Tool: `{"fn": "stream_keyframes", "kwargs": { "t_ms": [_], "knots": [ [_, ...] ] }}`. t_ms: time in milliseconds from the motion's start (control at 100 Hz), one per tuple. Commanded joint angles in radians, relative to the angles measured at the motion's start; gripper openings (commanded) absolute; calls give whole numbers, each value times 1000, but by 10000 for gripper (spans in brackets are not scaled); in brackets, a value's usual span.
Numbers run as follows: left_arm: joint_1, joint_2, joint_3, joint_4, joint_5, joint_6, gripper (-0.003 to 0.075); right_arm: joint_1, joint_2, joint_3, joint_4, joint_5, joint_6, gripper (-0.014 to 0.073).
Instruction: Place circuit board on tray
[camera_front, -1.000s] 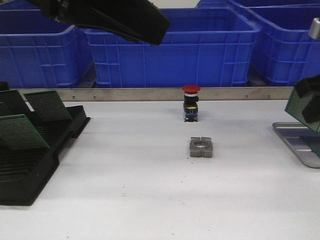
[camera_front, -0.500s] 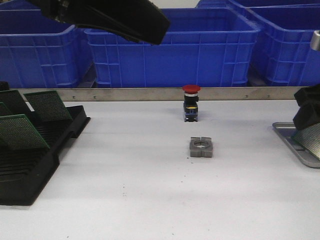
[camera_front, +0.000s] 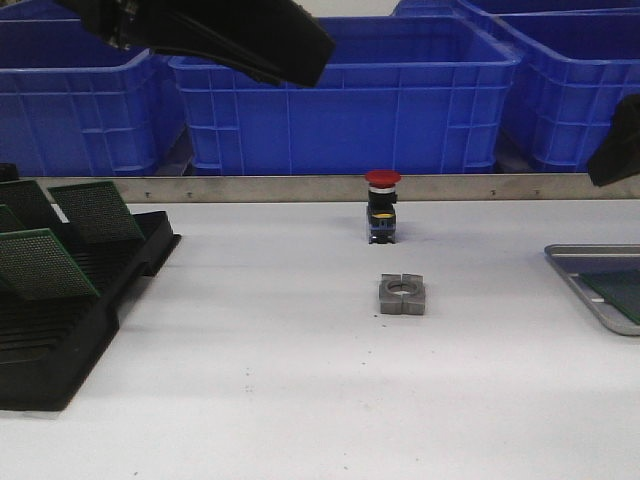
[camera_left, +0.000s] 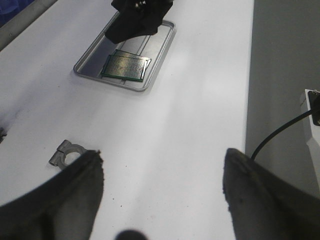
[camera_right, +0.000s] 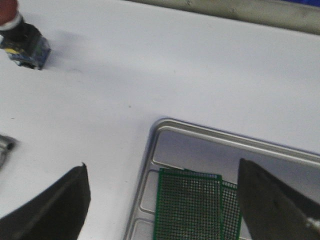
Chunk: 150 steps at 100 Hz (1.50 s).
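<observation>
Right claw (camera_right: 165, 210) gapes wide, empty (left claw (camera_left: 160, 195) too); perfboard (camera_right: 189, 206) lies flat in tray (camera_right: 210, 145) directly beneath it.

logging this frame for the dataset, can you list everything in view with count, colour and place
tray: 1, grey metal, right table edge
circuit boards in tray: 2, green, lying flat and overlapping
rack: 1, black slotted plastic, left of table
circuit boards in rack: at least 3, green, leaning in the slots
push button: 1, red cap on black body, centre back
metal clamp block: 1, grey, centre, in front of the button
crates: at least 4, blue, behind the table
left gripper: black, jaws open, empty
right gripper: black, jaws open, above the tray
</observation>
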Motion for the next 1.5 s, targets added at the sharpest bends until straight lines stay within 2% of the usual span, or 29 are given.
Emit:
{"fn": "stream_keyframes", "kwargs": {
  "t_ms": [0, 50, 150, 240, 300, 480, 620, 770, 950, 1090, 1250, 1490],
  "knots": [
    [25, -43, -30, -63, 9, -2, 295, -5, -77, -21, 8, 54, -21, 526],
    [44, -51, -30, -57, 9, -2, 197, -5, -99, -21, 8, 84, -21, 433],
    [94, -68, -30, -41, 9, -2, -20, -5, -141, -21, 8, 133, -21, 192],
    [145, -91, -30, -27, 9, -2, -17, -5, -173, -21, 8, 166, -21, 8],
    [182, -109, -30, -14, 9, -2, -17, -5, -191, -21, 8, 194, -21, -76],
    [289, -165, -30, 34, -1, -42, -17, 1, -245, -21, 15, 246, -21, -63],
    [373, -223, -15, 54, -59, -96, -17, 0, -286, 1, 125, 212, -21, -63],
    [440, -322, 54, 54, -236, -145, -17, 0, -350, 32, 138, 151, -28, -63],
    [441, -473, 183, 50, -531, -211, -18, 0, -468, 106, 191, 0, -34, -63],
    [441, -585, 273, 3, -641, -211, -18, 0, -586, 172, 191, -104, -55, -63],
    [441, -693, 350, -58, -650, -211, -17, 0, -729, 248, 191, -145, -59, -67],
    [441, -869, 464, -85, -650, -211, -17, 0, -971, 356, 191, -101, -98, -67]
  ]
}}
